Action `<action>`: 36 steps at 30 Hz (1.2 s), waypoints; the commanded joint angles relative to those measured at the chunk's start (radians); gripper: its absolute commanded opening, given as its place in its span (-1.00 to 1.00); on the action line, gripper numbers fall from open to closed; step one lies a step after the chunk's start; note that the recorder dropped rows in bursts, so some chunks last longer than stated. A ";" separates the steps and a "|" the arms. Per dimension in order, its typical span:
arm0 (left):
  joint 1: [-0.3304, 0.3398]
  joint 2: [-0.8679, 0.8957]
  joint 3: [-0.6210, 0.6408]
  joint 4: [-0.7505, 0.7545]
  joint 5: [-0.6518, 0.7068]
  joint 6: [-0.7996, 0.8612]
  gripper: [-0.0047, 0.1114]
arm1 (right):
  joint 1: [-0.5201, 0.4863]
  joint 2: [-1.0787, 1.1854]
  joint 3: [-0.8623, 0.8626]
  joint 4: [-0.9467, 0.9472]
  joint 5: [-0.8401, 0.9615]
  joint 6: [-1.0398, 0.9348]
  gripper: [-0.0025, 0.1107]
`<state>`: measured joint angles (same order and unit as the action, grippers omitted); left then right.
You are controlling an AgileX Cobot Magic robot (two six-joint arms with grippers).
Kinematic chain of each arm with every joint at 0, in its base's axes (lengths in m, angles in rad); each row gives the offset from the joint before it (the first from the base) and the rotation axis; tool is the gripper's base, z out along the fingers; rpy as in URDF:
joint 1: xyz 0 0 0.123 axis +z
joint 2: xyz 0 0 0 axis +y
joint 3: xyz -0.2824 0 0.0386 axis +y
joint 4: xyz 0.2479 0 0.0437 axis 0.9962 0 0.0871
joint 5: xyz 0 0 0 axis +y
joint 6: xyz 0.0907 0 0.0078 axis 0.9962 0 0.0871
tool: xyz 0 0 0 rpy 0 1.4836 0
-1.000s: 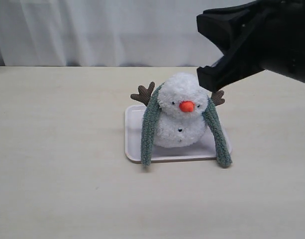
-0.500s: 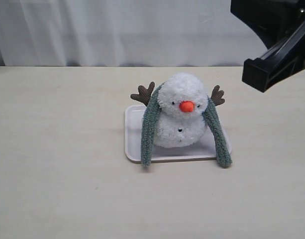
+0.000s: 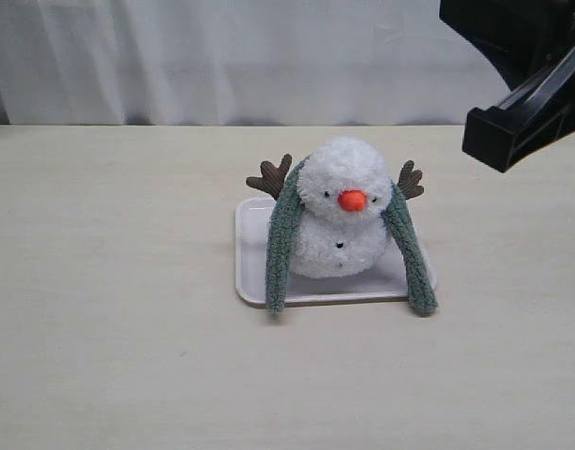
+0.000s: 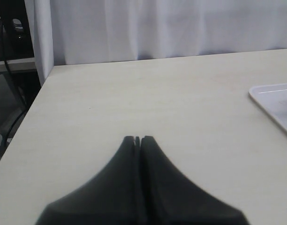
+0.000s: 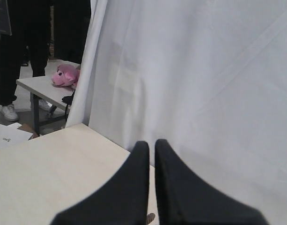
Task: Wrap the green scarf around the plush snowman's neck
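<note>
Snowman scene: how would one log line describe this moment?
green scarf: draped behind plush snowman, ends hanging both sides, uncrossed | left hand: shut, empty | right hand: shut, empty, raised

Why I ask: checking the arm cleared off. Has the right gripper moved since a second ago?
Yes. The right gripper has pulled rightward and slightly up, away from the plush snowman, whose head it hovered beside before.

Pale wooden table (image 3: 128, 356), white tray (image 3: 251, 255) lying on it
</note>
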<state>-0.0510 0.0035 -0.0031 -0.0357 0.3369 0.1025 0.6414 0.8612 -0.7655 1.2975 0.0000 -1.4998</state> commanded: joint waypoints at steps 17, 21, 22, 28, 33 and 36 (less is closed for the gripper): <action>-0.007 -0.004 0.003 -0.003 -0.016 0.001 -0.92 | 0.002 -0.125 0.199 -0.827 0.058 0.004 -0.89; -0.007 -0.004 0.003 -0.003 -0.016 0.001 -0.92 | 0.002 -0.168 0.243 -0.907 0.054 0.004 -0.89; -0.007 -0.004 0.003 -0.003 -0.016 0.001 -0.92 | 0.002 -0.176 0.258 -0.938 0.054 0.004 -0.89; -0.007 -0.004 0.003 -0.003 -0.012 0.001 -0.92 | 0.002 -0.213 0.338 -1.153 0.054 0.004 -0.89; -0.007 -0.004 0.003 -0.003 -0.012 0.001 -0.92 | 0.002 -0.244 0.394 -1.163 0.057 0.004 -0.89; -0.007 -0.004 0.003 -0.003 -0.012 0.001 -0.92 | 0.000 -0.265 0.434 -1.163 0.057 0.004 -0.89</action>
<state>-0.0510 0.0035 -0.0031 -0.0357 0.3369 0.1025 0.6414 0.6181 -0.3625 0.1447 0.0545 -1.4998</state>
